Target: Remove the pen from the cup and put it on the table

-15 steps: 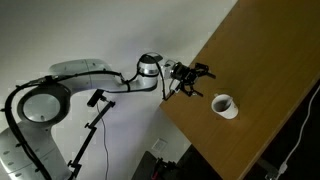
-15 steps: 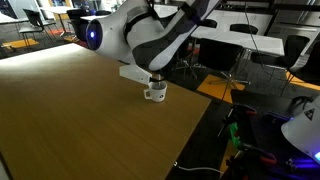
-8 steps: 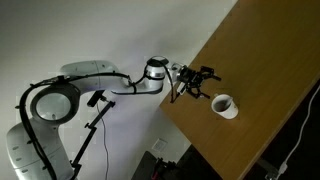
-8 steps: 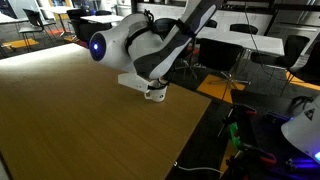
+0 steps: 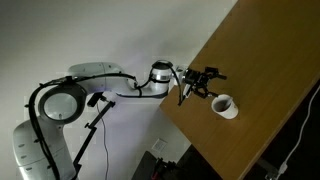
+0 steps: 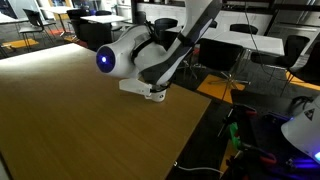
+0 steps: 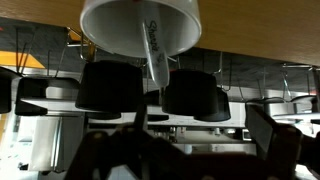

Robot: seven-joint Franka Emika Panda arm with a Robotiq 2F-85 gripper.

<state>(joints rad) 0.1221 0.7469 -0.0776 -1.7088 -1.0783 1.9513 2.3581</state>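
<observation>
The white cup (image 5: 225, 105) stands on the brown table (image 5: 270, 60) near its edge. In the wrist view, which stands upside down, the cup (image 7: 125, 25) is at the top. The pale pen (image 7: 155, 55) leans out of its mouth toward the camera. My gripper (image 5: 205, 80) hovers just beside the cup, at the table's edge, with its fingers spread and nothing between them. In the wrist view the gripper (image 7: 190, 135) is a dark blur at the bottom. In an exterior view the arm (image 6: 140, 55) covers most of the cup (image 6: 155, 94).
The table's edge (image 5: 190, 125) runs close below the cup, with open floor and dark equipment beyond it. Office chairs and desks (image 6: 250, 45) stand behind the table. A wide bare stretch of tabletop (image 6: 80, 120) lies on the far side of the cup.
The arm has reached further over the table's edge, bringing the gripper closer to the cup. The cup and the pen have not moved.
</observation>
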